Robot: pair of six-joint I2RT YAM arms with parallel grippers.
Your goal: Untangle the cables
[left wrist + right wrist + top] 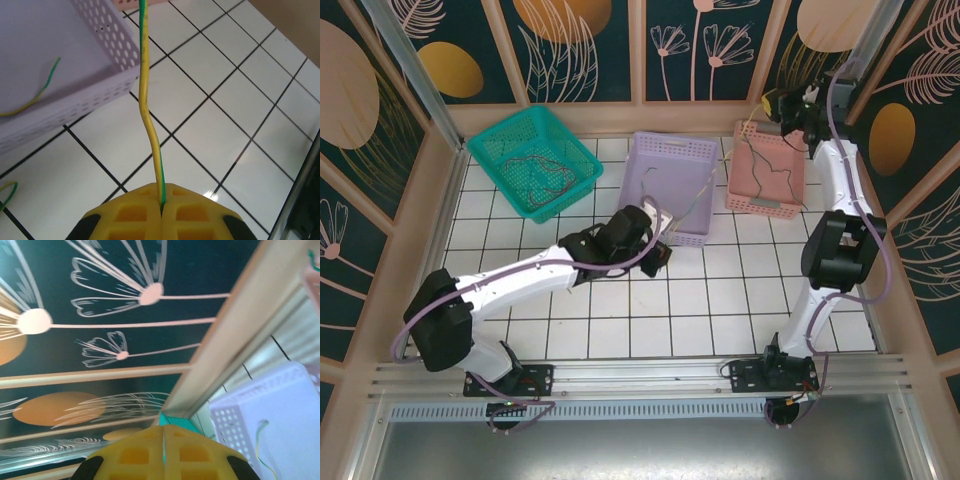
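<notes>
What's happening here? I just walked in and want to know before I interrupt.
The left gripper is shut on a yellow-green cable by a corner of the purple basket, the cable leading toward the pink basket. The right gripper is shut, raised over the pink basket; whether it holds a cable is unclear. More cables lie tangled in the teal basket.

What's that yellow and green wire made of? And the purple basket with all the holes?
The wire looks like a thin cable in a smooth, slightly shiny plastic coat. It bends in soft curves, so there is probably metal inside, though that part is hidden. The purple basket looks like matte moulded plastic: it has one even colour and neat rows of round holes in its wall.
</notes>
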